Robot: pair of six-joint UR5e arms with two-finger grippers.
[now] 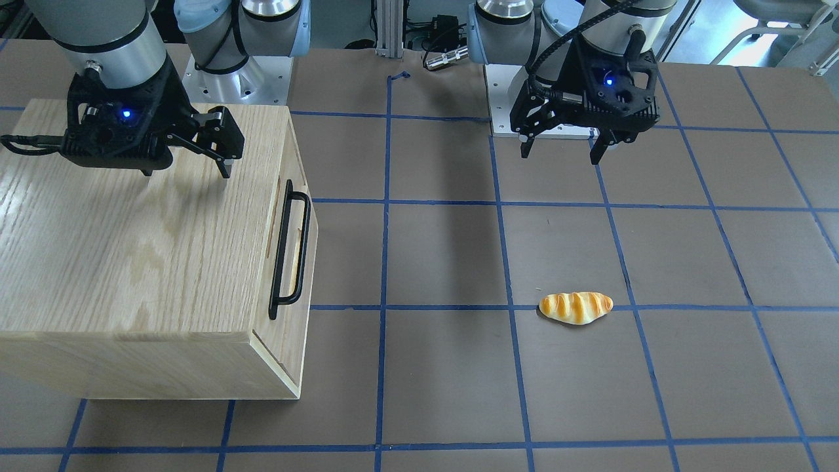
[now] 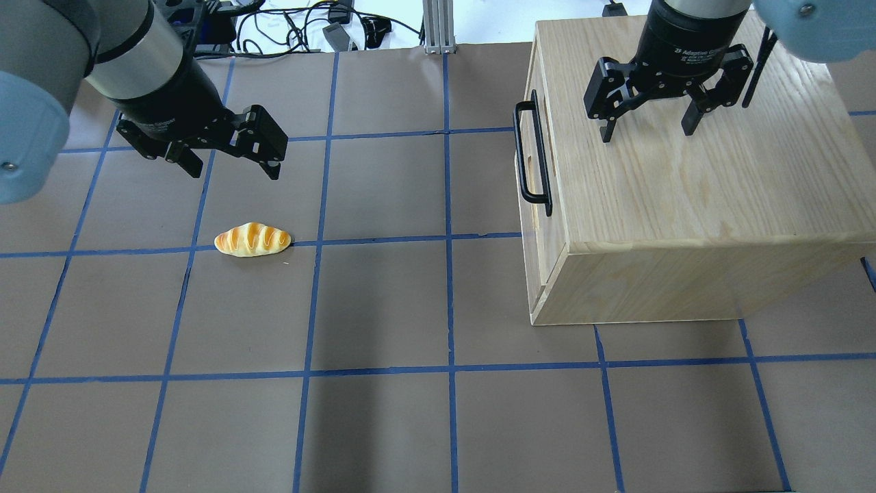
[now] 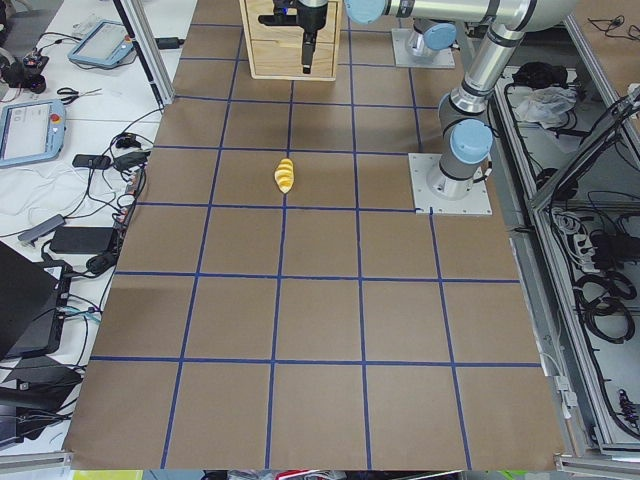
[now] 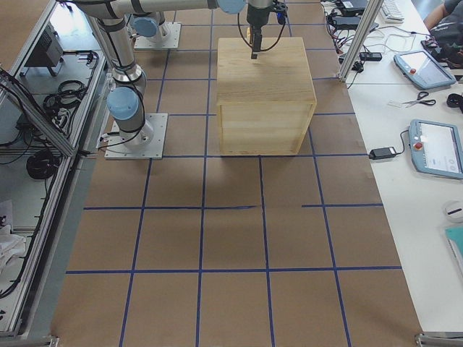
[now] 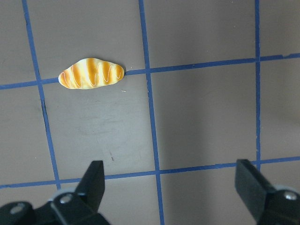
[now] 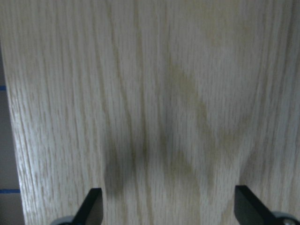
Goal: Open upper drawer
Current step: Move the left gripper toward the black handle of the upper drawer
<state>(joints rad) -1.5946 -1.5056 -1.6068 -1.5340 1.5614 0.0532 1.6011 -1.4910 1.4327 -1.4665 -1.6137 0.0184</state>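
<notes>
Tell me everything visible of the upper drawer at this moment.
The upper drawer shows only its flat front panel, light oak-looking wood, at the top of the cabinet's face. A long black bar handle, seemingly metal, spans about the middle half of the panel. The drawer is shut, flush with the cabinet. Nothing touches it: the right gripper hangs open over the cabinet top, clear of the handle.

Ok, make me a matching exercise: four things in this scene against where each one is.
1. upper drawer
2. bread roll
3. left gripper
4. right gripper

A. open, over the cabinet top
B. shut, in the cabinet's front
C. open, over bare table
D. lying on a blue tape line

Pairs: 1-B, 2-D, 3-C, 4-A.
</notes>
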